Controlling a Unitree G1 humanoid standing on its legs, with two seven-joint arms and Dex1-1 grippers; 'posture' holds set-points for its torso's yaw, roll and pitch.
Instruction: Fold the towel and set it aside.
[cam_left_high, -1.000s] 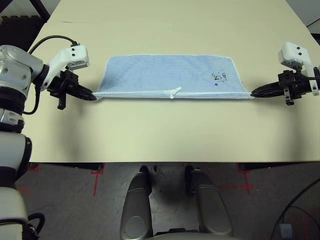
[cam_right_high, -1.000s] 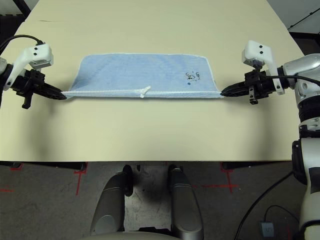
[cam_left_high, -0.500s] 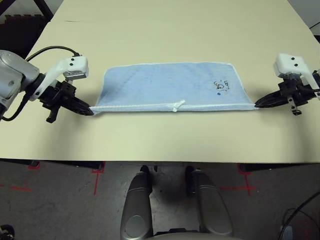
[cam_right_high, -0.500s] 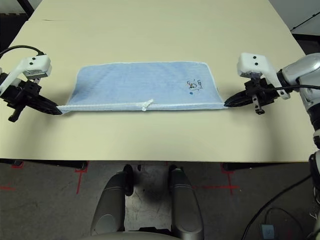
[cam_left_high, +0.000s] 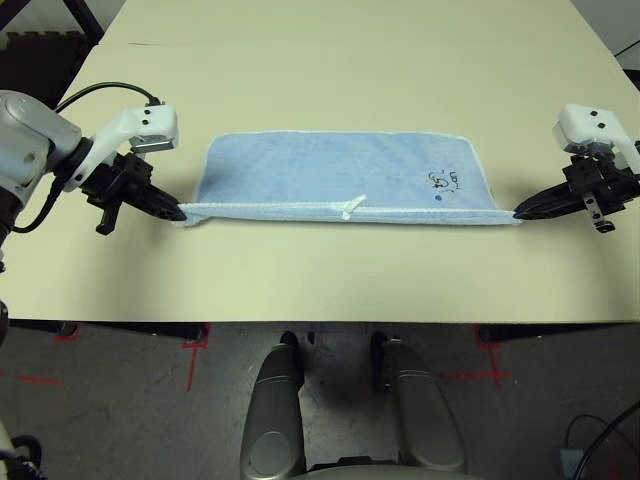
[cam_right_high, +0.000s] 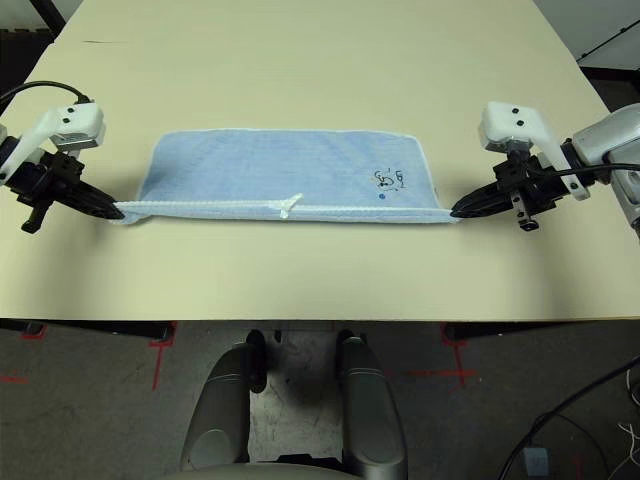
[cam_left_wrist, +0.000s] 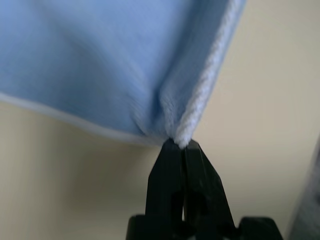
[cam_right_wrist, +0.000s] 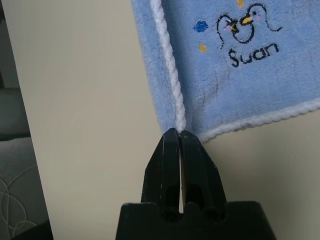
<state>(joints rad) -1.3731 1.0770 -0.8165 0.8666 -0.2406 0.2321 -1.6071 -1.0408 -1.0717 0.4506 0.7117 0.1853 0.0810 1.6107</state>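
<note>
So the towel is stretched out wide across the middle of the beige table, a light blue terry cloth with white stitched edging all round. The near long edge is pulled into a tight straight line between the two grippers, and the rest of the cloth lies flat on the table toward 12 o'clock from that line. The left gripper sits at 9 o'clock of the towel, its black fingers pinched fully together on the near corner on that side; in the left wrist view you can see the white edging and a fold of blue cloth bunching right into the fingertips. The right gripper is over at 3 o'clock doing the same thing, clamped tight on the other near corner, and the right wrist view shows the edging cord running straight into its closed tips. A small white loop tag sticks up from the taut near edge roughly at its middle, around 6 o'clock of the towel. Toward the right-hand end of the towel there's a little embroidery, a small penguin-like figure with the letters "Suan" under it and a few blue and yellow dots beside it. Both arms reach in from the sides of the table with their fingers pointing inward at each other along that edge.
</note>
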